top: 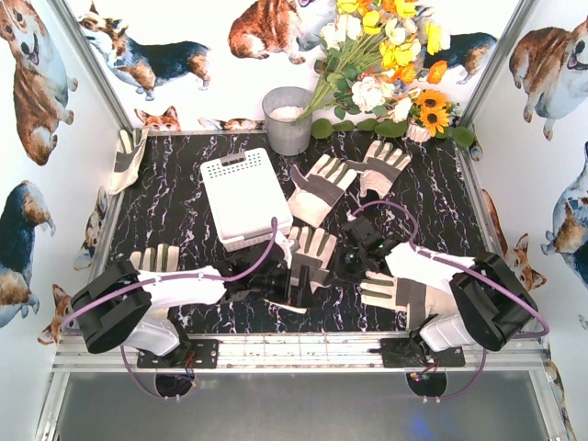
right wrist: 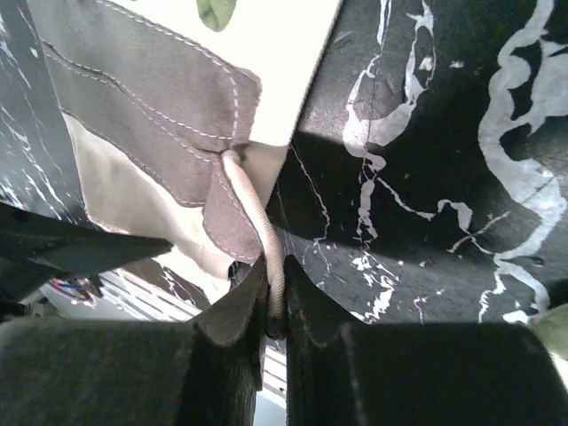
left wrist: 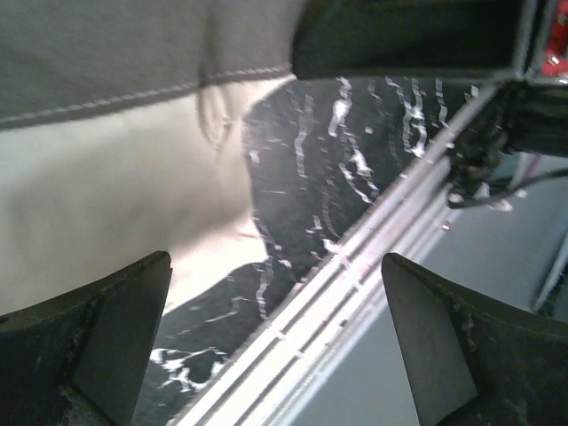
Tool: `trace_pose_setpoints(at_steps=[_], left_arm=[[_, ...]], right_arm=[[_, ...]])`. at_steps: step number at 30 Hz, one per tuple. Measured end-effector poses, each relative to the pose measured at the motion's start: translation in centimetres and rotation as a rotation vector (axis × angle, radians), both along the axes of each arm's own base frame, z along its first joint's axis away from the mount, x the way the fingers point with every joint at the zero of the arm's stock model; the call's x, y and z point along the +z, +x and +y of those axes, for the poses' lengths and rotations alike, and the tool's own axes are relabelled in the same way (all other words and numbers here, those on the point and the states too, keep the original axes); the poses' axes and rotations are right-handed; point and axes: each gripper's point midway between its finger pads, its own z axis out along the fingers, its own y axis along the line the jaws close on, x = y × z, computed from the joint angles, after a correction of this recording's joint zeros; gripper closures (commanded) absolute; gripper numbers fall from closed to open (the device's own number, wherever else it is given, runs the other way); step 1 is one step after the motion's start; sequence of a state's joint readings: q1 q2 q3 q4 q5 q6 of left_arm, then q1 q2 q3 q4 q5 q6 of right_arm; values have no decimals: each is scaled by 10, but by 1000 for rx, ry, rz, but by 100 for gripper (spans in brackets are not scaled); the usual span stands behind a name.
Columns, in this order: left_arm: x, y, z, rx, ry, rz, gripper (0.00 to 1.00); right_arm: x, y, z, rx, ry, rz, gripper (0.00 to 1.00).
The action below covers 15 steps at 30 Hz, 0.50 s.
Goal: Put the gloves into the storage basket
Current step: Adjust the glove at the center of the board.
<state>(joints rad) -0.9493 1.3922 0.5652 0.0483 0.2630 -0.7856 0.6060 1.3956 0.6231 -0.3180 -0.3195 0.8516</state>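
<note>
Seen from above, cream-and-grey gloves (top: 317,188) lie scattered on a black marble table (top: 175,211). The white storage basket (top: 243,197) sits at ten o'clock from the table's middle, and the centre glove (top: 312,253) lies at four o'clock from it. The right gripper (right wrist: 275,297) has its fingers pinched almost together on thin cream piping at that glove's edge, while the left gripper (left wrist: 280,311) stands wide open and holds nothing, with glove fabric just beyond its fingertips. The glove looks light, soft and floppy, so it will probably droop when lifted, and the stiffer cuff seems a surer hold.

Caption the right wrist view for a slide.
Right gripper pinches the cream edge of a glove over the black marble table.
</note>
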Motion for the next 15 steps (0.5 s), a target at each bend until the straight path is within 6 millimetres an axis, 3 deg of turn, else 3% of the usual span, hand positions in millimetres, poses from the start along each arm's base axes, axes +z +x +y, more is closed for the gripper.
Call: trace_pose_setpoints(at_steps=[4,8,12,15], left_arm=[[11,-13,-16,-29,-83,43,2],[29,-7,-19,10,-133,30,3],[45,21,2,132,-109,-32,12],[41,46,26,237,-34,-65,24]], right_arm=[[5,-4,-7,64,-36,5,97],[16,-7,-7,155,-32,-1,99],[19,-10,-7,225,-40,6,100],[15,-17,-7,257,-40,39,100]])
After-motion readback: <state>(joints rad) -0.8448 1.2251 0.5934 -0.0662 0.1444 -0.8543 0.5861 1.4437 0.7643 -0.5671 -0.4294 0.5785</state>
